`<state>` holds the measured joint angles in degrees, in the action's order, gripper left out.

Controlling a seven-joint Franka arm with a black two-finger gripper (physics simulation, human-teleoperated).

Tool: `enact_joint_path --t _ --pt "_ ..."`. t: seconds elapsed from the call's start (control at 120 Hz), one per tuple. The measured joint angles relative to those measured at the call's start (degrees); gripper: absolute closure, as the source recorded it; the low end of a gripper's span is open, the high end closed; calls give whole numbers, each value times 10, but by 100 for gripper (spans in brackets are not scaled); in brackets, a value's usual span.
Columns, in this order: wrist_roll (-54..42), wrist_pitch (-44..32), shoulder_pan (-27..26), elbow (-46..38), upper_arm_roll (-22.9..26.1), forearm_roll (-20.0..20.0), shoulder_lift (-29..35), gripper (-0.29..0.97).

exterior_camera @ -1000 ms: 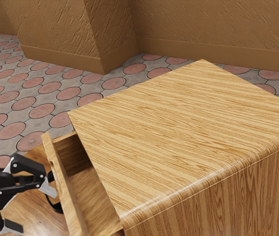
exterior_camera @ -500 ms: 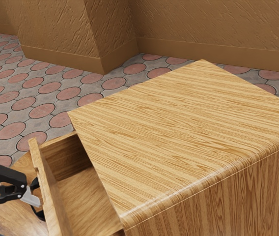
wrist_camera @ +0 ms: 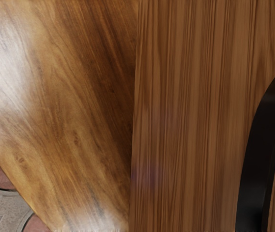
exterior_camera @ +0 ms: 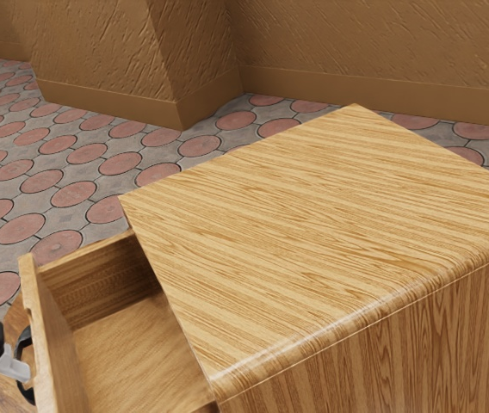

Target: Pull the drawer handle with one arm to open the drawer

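The light wooden cabinet (exterior_camera: 331, 249) fills the exterior view's right. Its top drawer (exterior_camera: 111, 344) stands pulled out toward the exterior view's lower left, and its inside holds nothing. The drawer's front panel (exterior_camera: 46, 335) is tilted in perspective, with the black handle (exterior_camera: 26, 385) on its outer face. My gripper (exterior_camera: 3, 366) is at the frame's left edge, right against that handle, mostly cut off. In the wrist view the front panel (wrist_camera: 190, 116) is very close, and the curved black handle (wrist_camera: 263, 159) lies beside the hand.
A tiled floor (exterior_camera: 64, 163) of red rounds spreads behind the cabinet. A rough brown wall and a pillar (exterior_camera: 150, 60) stand at the back. Darker glossy wood (wrist_camera: 65, 121) lies beneath the drawer front in the wrist view.
The drawer has slid further out toward the exterior view's lower left, showing more of its inside. My gripper moved the same way with the handle and is now largely out of the frame.
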<state>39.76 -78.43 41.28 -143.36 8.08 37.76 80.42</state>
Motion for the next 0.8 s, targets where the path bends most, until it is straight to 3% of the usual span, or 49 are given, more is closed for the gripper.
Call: enact_joint_path --t 0.8 --pt "0 64 -1 -3 -60 -65 53 1"
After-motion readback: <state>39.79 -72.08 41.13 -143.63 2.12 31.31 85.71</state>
